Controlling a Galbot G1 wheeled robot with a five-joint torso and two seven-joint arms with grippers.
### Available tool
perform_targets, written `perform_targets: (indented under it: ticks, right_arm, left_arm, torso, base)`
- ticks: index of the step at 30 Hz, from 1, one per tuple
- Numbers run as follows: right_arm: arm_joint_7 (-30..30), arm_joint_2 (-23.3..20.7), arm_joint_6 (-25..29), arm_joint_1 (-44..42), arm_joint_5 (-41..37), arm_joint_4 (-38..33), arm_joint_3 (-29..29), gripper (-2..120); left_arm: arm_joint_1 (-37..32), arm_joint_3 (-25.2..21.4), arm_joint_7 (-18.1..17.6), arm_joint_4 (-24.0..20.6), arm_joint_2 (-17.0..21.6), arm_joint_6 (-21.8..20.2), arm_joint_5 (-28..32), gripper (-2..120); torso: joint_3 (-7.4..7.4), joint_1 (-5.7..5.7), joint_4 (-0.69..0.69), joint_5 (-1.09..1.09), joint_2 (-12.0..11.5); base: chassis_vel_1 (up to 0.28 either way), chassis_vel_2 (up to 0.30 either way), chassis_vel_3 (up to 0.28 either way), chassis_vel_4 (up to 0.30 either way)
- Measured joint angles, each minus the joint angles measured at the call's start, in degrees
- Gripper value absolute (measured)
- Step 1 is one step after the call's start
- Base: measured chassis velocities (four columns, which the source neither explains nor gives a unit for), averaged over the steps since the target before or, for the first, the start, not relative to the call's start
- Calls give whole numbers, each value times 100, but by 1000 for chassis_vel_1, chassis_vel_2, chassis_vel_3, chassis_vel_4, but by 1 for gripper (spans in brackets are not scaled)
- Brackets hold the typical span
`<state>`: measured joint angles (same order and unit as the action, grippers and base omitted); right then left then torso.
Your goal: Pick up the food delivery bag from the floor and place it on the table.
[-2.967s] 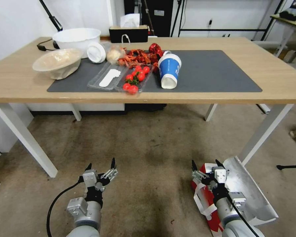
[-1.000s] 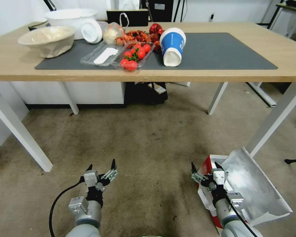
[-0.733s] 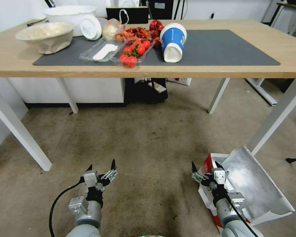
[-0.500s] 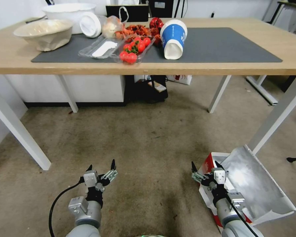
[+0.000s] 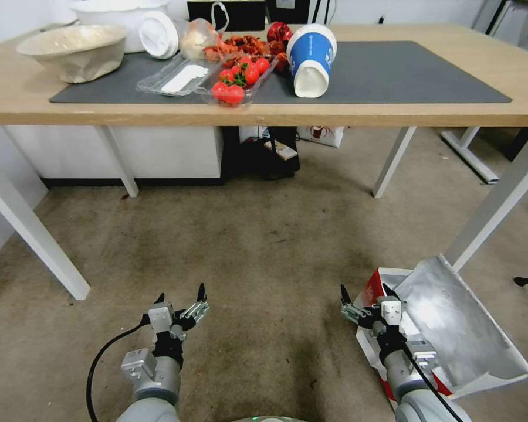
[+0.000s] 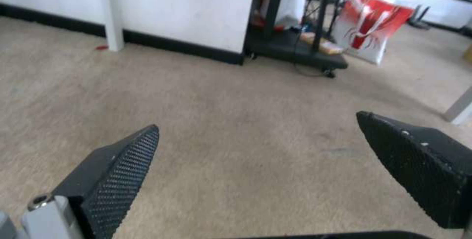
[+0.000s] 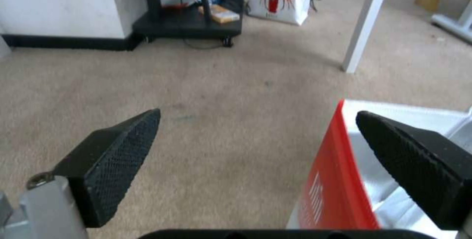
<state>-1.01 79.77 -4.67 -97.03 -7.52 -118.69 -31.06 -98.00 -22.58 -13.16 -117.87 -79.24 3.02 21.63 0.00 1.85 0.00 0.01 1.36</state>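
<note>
Closest to you, your left tool (image 5: 179,296) hangs low over the floor (image 5: 264,246) with its two fingers spread wide and nothing between them; in the left wrist view the same tool (image 6: 258,135) has only bare floor under it. Your right tool (image 5: 364,294) is at the same height on the other side, also wide open and holding nothing. The food delivery bag (image 5: 452,328) sits on the floor just under and beside that right tool, with its silver lid flap thrown open toward the right and its red side facing the middle of the room. In the right wrist view the right tool (image 7: 258,132) has one finger over the bag's (image 7: 339,187) red side and white rim, and the other finger over bare floor; you cannot tell if the finger touches the bag. Farther off stands the table (image 5: 393,111) on white legs, with a dark grey mat (image 5: 393,70) on top. On the mat lie a blue-and-white cup (image 5: 311,58) tipped on its side, a clear tray of small tomatoes (image 5: 237,82) and a clear lid (image 5: 176,76), with a crumpled bowl (image 5: 73,50) to the left. Under the table, far back, you can see a small red-and-white bag (image 6: 376,28)
</note>
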Motion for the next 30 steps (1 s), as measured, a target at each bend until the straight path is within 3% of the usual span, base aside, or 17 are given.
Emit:
perform_targets:
  ticks: [5, 11, 19, 23, 30]
  right_arm:
    - [177, -185, 54, -109, -47, -215, -208, 100]
    - [1005, -815, 535, -319, -503, -300, -715, 100]
    - [1502, -1318, 1056, -412, -1027, 98, -1685, 100]
    - [1961, -1650, 1080, -500, -1450, 485, -2335, 100]
    - [2573, -2027, 1079, -670, -1801, 1180, -2827, 100]
  left_arm:
    - [5, 9, 200, 40, 16, 197, -192, 100]
    - [-26, 19, 652, 42, 78, 629, -328, 100]
    - [-73, -93, 696, 85, 107, 918, -539, 100]
    - [-112, -119, 698, 82, 113, 1002, -595, 100]
    - [-139, -98, 694, 78, 109, 1062, -668, 100]
  torso:
    - [0, 0, 0, 0, 13]
    - [0, 3, 0, 0, 25]
    - [0, 5, 0, 1, 34]
    - [-1, 7, 1, 2, 38]
    - [-1, 7, 0, 1, 43]
  base:
    - [0, 0, 0, 0]
    - [0, 0, 0, 0]
    - [0, 0, 0, 0]
    - [0, 0, 0, 0]
    - [0, 0, 0, 0]
